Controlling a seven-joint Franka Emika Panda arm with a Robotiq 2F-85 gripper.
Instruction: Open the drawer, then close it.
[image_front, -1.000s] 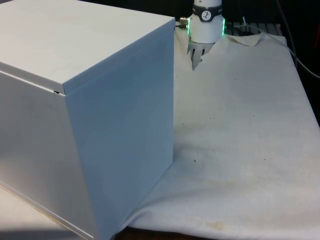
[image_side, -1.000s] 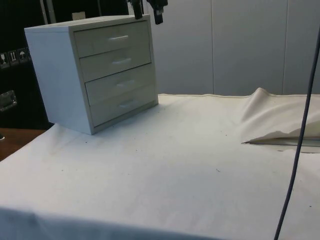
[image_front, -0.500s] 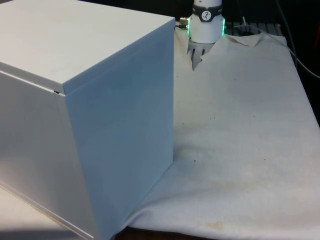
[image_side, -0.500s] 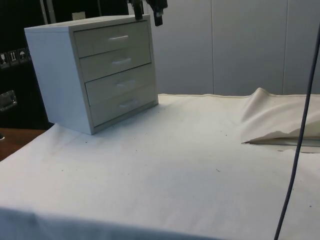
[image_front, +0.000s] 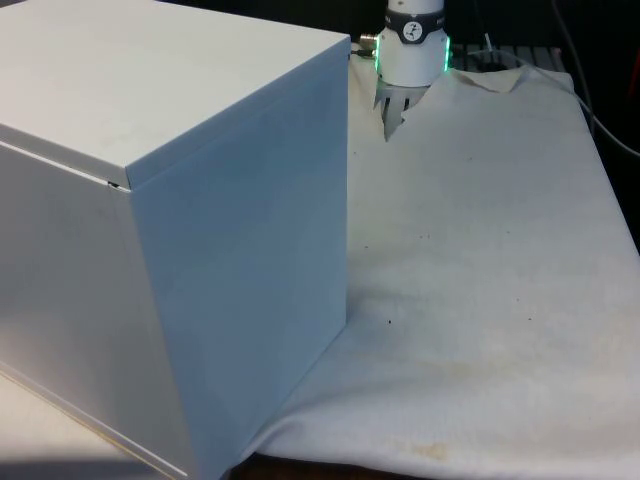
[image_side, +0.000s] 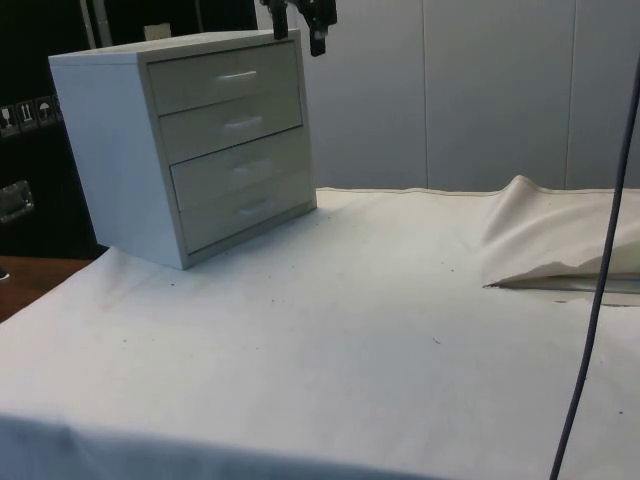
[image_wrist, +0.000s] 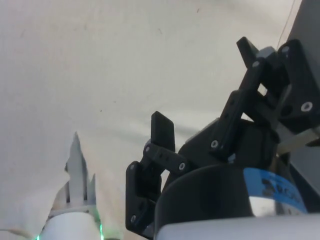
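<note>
A white chest of drawers (image_side: 130, 150) stands on the cloth, its front turned to the side view. Several drawers are stacked in it, all pushed in flush. The top drawer (image_side: 225, 78) has a small pale handle (image_side: 238, 74). My black gripper (image_side: 298, 30) hangs open above the chest's top front corner, level with or just over the top edge, touching nothing. In the wrist view the gripper (image_wrist: 205, 92) has its fingers (image_wrist: 162, 131) spread apart over bare cloth. In the front view the chest (image_front: 170, 200) shows its plain back and side.
The cloth rises in a rumpled fold (image_side: 555, 235) at the side view's right, and a dark cable (image_side: 598, 290) hangs down in front of it. The robot's white base (image_front: 412, 50) stands at the far end of the cloth in the front view. Open cloth (image_side: 350, 320) lies in front of the drawers.
The gripper has edged very slightly to the side view's right above the chest's corner. The drawers have not moved.
</note>
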